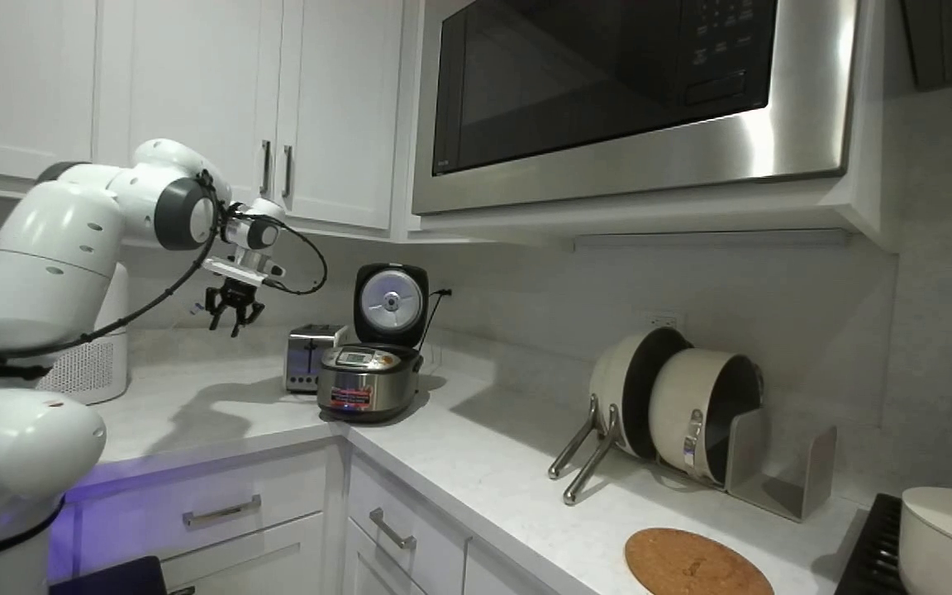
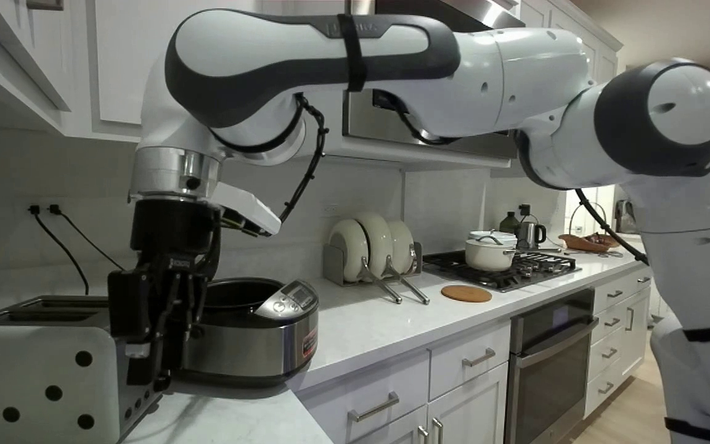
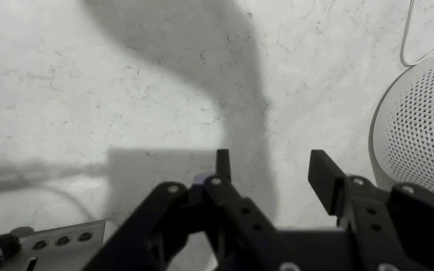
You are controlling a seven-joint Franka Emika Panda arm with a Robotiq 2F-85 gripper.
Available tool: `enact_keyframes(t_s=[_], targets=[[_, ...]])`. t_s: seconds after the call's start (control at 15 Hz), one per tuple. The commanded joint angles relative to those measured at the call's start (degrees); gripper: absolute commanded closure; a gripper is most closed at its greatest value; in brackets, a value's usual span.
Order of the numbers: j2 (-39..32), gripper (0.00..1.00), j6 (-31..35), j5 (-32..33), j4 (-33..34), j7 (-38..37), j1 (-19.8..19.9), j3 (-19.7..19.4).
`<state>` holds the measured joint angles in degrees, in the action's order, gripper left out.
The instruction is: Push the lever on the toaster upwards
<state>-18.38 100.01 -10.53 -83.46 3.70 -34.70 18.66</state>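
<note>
At the lower left of the wrist view, the toaster [image 3: 57,256] is cut off by the frame; in an exterior view the silver cooker [image 1: 367,392] partly hides it. Its lever is hard to make out. From that frame's left, the arm [image 1: 59,235] arches over, gripper [image 3: 271,177] pointing down, jaws wide apart.

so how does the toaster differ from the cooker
The toaster is boxy; the cooker is rounded. The toaster has slots on top, while the cooker has a raised lid. The toaster's side is white with black dots; the cooker's is silver. Both stand on the counter.
</note>
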Motion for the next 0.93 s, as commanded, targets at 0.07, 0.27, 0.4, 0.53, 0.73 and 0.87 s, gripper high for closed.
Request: enact_keyframes(t_s=[0.07,0.27,0.4,0.53,0.73,0.87], targets=[[12.2,0.05,3.4,-2.8,-14.1,-4.3,3.5,0.8],[18.3,0.0,4.3,-3.6,-20.6,-7.1,6.0,1.2],[22.5,0.0,5.2,-4.0,-24.7,-8.9,7.7,1.2],[26.7,0.0,6.4,-3.8,-28.4,-11.2,9.2,1.1],[31.9,0.0,7.9,-4.5,-32.9,-13.0,10.9,1.0],[34.5,0.0,9.1,-5.0,-35.3,-13.3,11.7,1.0]])
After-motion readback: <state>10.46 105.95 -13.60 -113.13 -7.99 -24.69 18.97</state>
